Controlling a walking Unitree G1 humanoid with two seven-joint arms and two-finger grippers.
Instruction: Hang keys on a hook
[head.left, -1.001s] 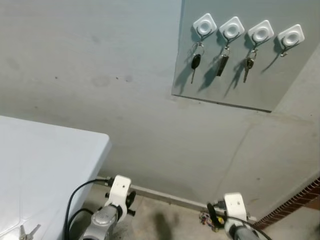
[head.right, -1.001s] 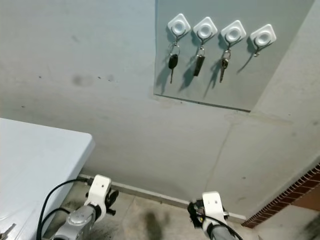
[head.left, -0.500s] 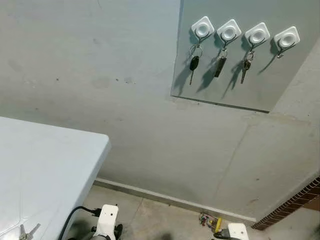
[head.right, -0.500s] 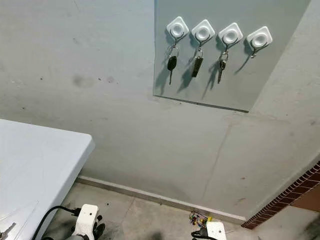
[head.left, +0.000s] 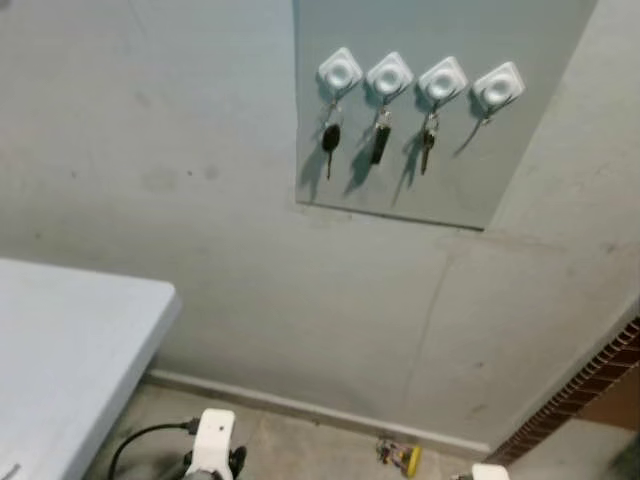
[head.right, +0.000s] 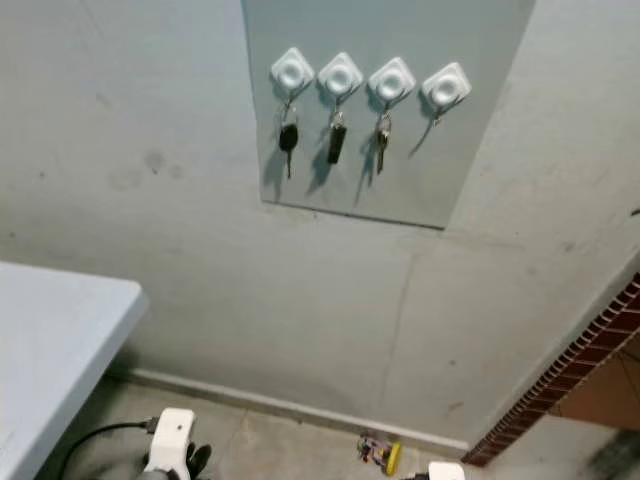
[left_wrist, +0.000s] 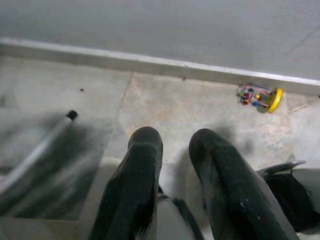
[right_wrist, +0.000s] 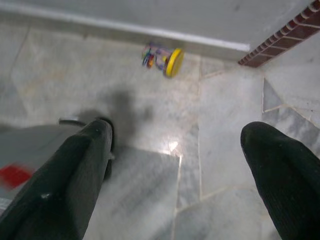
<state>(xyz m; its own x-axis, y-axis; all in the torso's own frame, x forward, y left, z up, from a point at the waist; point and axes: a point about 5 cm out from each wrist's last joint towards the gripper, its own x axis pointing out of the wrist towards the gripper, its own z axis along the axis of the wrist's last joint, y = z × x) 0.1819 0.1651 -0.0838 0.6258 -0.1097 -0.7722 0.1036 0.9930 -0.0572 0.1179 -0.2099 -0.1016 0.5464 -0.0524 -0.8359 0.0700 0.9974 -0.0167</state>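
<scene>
Up on the grey wall hangs a panel (head.left: 440, 110) carrying four white hooks (head.left: 340, 72) in a row, and three of them bear keys: a black-headed key (head.left: 329, 140) on the first from the left, a dark fob (head.left: 380, 143) on the second, and a silvery bunch of keys (head.left: 427, 143) on the third. The fourth hook (head.left: 498, 87), at the right end, carries nothing. Down at the left a white table (head.left: 70, 340) juts in, its corner near the wall. Low in the head views the left arm (head.left: 213, 450) hangs with a black cable looping off its white wrist, and just the top of the right arm (head.left: 490, 471) peeks in at the bottom edge. The left gripper (left_wrist: 175, 142) points down at the stone floor (left_wrist: 200, 105), its two black fingers close together with only a narrow slit between them, and nothing gripped. The right gripper (right_wrist: 177, 135) also points at the floor, its fingers (right_wrist: 75, 170) spread wide apart and empty. Between both, by the skirting where wall meets floor, lies a small bright toy (right_wrist: 162, 57) with a yellow disc. A strip of red brick (head.left: 585, 385) edges the wall at the far right.
</scene>
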